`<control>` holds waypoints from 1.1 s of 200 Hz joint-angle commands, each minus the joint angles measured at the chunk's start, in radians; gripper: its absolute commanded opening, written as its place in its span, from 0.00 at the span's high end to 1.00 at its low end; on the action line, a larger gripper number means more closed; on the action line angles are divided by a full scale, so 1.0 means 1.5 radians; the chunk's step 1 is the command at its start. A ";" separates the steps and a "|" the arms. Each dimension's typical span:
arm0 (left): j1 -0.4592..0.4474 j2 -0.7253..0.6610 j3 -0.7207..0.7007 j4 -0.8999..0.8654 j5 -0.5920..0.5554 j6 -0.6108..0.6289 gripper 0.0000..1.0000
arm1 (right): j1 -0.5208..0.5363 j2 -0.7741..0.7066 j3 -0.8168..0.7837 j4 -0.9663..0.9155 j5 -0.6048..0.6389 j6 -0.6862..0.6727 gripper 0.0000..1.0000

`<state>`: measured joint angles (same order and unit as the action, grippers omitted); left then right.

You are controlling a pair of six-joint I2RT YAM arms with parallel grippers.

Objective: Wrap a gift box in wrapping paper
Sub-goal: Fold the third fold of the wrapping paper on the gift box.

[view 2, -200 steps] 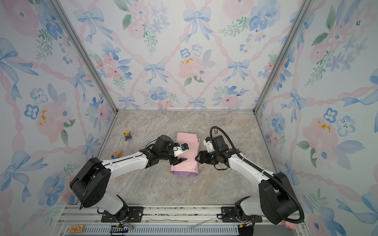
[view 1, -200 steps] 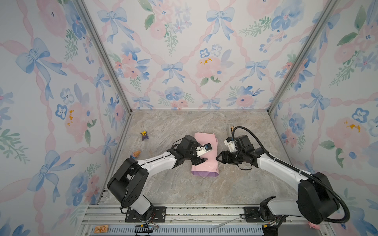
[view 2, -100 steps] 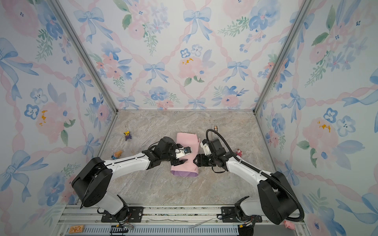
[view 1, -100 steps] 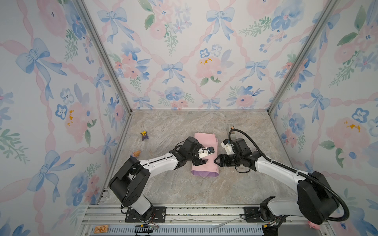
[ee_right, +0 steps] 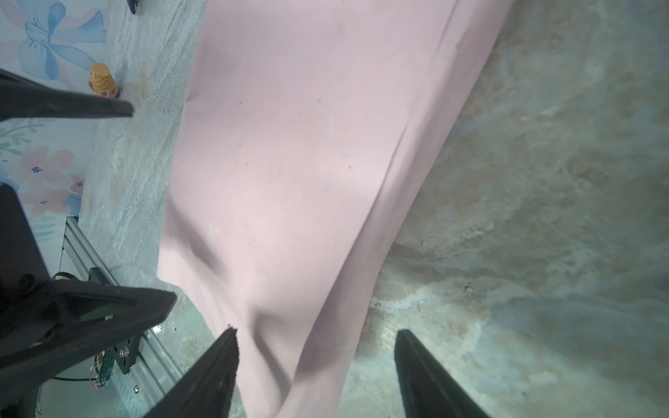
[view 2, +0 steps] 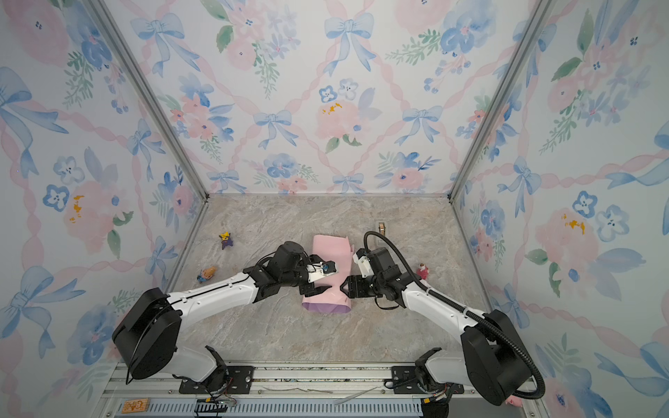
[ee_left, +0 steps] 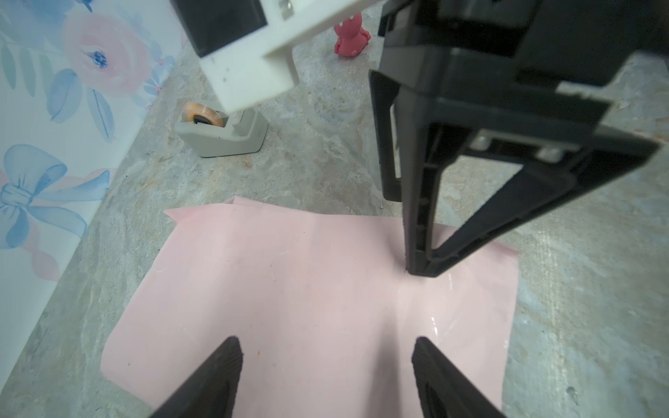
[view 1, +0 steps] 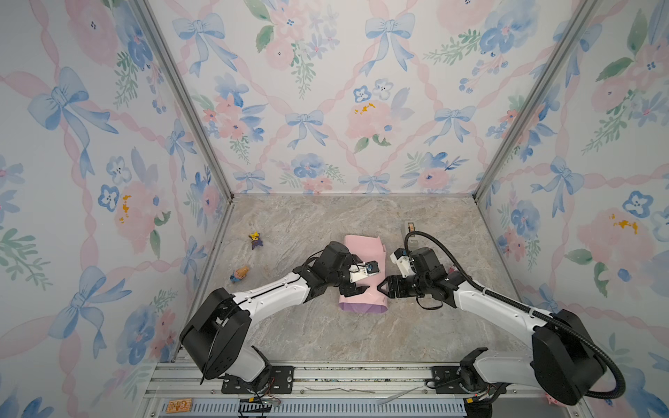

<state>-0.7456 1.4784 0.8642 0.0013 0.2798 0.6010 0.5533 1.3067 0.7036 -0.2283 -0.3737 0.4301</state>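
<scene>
Left gripper [view 1: 363,289] and right gripper [view 1: 381,286]: both released, jaws apart, nothing held. Either fingertip may snag the wrapping paper [view 1: 362,248], mid-table [view 1: 325,343], dragging its fold open.

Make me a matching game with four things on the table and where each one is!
Things:
1. wrapping paper
2. tape dispenser
3. orange toy
4. red toy

Places:
a. nearest the left wall
b. tight beside the right arm
c. in the middle, pink side up
d. farthest back

Pairs: 1-c, 2-d, 3-a, 4-b
</scene>
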 commanded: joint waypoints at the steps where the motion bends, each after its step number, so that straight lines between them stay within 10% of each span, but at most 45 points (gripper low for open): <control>1: -0.007 0.006 0.002 -0.057 -0.005 0.025 0.23 | 0.016 -0.009 -0.022 0.000 -0.009 0.010 0.29; 220: -0.046 0.053 -0.017 0.064 -0.130 0.005 0.30 | 0.025 0.094 -0.017 0.117 0.145 -0.006 0.37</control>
<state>-0.8093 1.5852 0.8585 0.0395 0.0563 0.6304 0.5789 1.4334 0.6762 -0.1101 -0.2039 0.4309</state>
